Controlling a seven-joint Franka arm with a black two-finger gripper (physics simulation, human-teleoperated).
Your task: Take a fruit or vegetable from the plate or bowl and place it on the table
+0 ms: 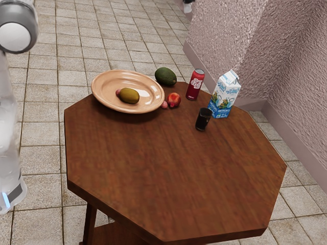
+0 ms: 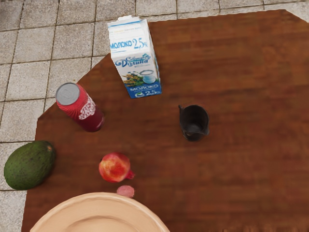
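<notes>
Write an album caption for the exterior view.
Still life on a wooden table: olive-coloured fruit on a tan plate, with an avocado, pomegranate, red can and milk carton.

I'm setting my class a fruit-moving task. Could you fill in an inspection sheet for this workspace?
Surface: wooden table, many-sided, with bare space in front of the dark cup.
Job's things: plate holding an olive-brown fruit and a small reddish item, partly hidden.
Clutter: avocado, pomegranate, small pink item, red can and milk carton on the table, besides the cup.
Grippers: nothing seen.
Cables: nothing seen.
Surroundings: tiled floor, rough-textured wall, robot arm at the exterior view's left.
</notes>
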